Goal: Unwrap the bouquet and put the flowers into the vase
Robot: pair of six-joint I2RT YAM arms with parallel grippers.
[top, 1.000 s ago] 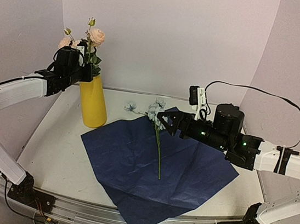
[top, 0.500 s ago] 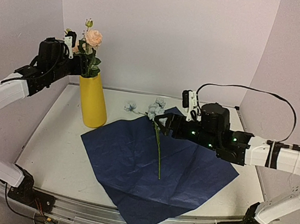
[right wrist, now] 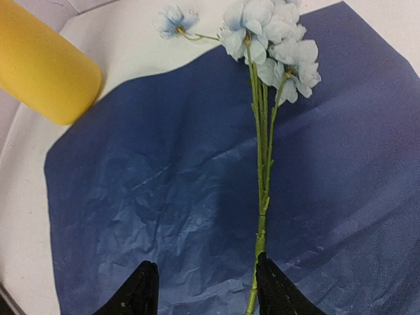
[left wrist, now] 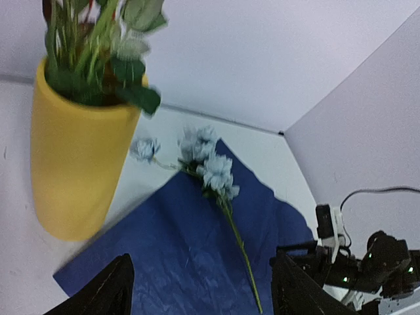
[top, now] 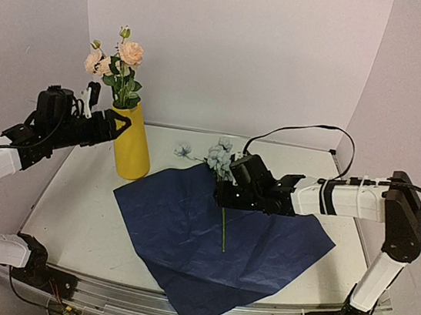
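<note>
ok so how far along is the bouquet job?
Done: navy paper lies flat, unwrapped; peach roses stand in the yellow vase. In hand: right claw sits low over the pale blue stem on the paper, fingers apart, not gripping. Left claw is open beside the vase, empty. To do: get that stem into the vase.

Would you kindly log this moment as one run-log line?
left gripper: open, empty, near tall yellow vase holding peach roses | right gripper: open, straddling pale blue flower stem on flat navy paper sheet
</note>
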